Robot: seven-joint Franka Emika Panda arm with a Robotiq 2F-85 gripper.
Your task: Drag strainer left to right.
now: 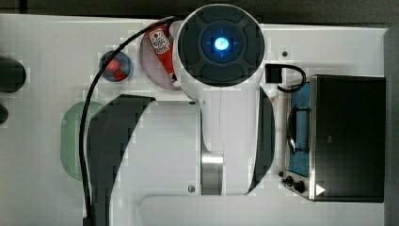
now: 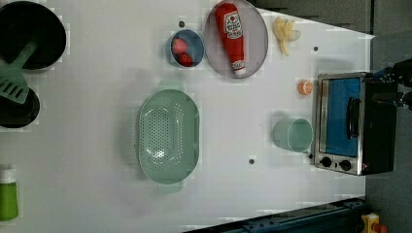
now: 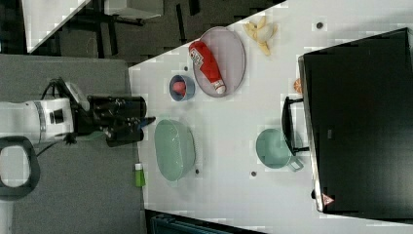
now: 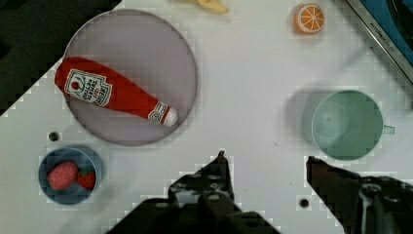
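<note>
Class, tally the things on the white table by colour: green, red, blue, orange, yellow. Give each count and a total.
Green: 4 (strainer, mug, bottle, spatula)
Red: 3 (ketchup bottle, two strawberries)
Blue: 1 (bowl)
Orange: 1 (orange slice)
Yellow: 1 (banana)
Total: 10

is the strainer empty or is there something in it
Empty. In the left view the strainer sits upright on the white table, and its perforated floor shows bare right across.

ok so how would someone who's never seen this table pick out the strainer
Start at the silver toaster oven at the left view's right end, then cross the white table past the pale green mug. The muted green oval plastic strainer lies mid-table, the only perforated thing.
</note>
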